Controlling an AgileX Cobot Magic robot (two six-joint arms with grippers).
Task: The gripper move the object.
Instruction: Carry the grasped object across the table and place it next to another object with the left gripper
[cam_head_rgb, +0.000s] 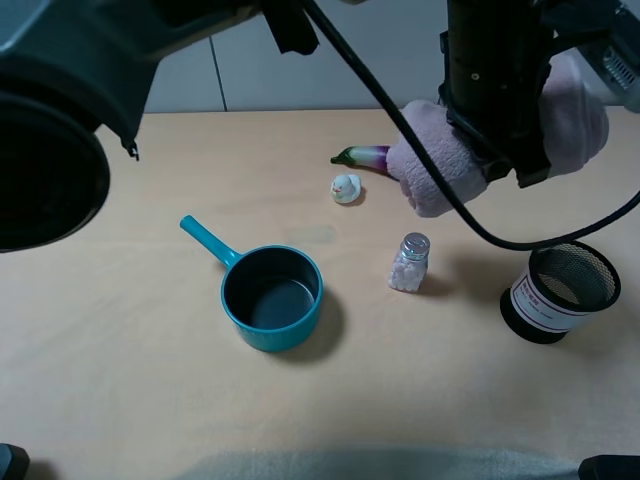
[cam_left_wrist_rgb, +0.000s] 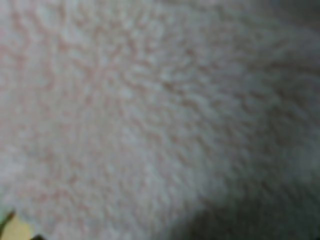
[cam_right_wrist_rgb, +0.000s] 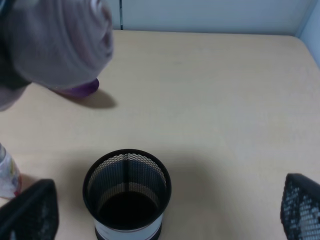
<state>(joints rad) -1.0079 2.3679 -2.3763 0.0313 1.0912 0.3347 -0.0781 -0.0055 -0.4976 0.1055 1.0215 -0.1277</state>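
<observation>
The dusty-pink towel bundle (cam_head_rgb: 430, 165) hangs above the table at the back right, held off the surface. My left gripper (cam_head_rgb: 500, 150), black at the end of the big arm reaching across from the left, is clamped round its middle. Its fingers are buried in the fluff. The towel (cam_left_wrist_rgb: 150, 110) fills the left wrist view. It also shows in the right wrist view (cam_right_wrist_rgb: 55, 40). My right gripper (cam_right_wrist_rgb: 165, 212) is open and empty, raised in front of a mesh cup, with one mesh-padded finger (cam_right_wrist_rgb: 30, 212) on each side.
A purple eggplant (cam_head_rgb: 365, 156) lies just under and left of the towel, with a small white duck (cam_head_rgb: 346, 187) beside it. A teal saucepan (cam_head_rgb: 272, 296) sits mid-table, a glass shaker (cam_head_rgb: 410, 262) to its right, and a black mesh cup (cam_head_rgb: 560, 290) at the right.
</observation>
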